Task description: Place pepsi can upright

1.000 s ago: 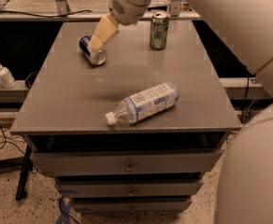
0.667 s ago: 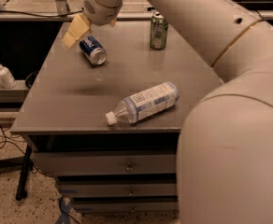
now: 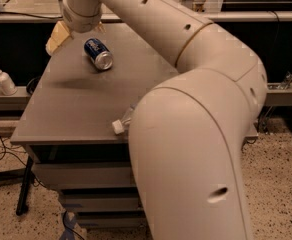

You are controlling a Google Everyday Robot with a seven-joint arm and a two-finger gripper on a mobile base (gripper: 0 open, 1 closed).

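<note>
Pepsi can [image 3: 98, 54] lies on its side near the worktop's [image 3: 71, 109] back-left corner, silver end facing front-right. Hand [image 3: 58, 36] hangs just left of it, not touching; it's open. Suggest gripping across the body mid-length, then tipping one end down.

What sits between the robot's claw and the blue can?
Nothing visible. The gripper hangs near the far left corner of the table; only bare tabletop separates it from the pepsi can, lying on its side.
</note>
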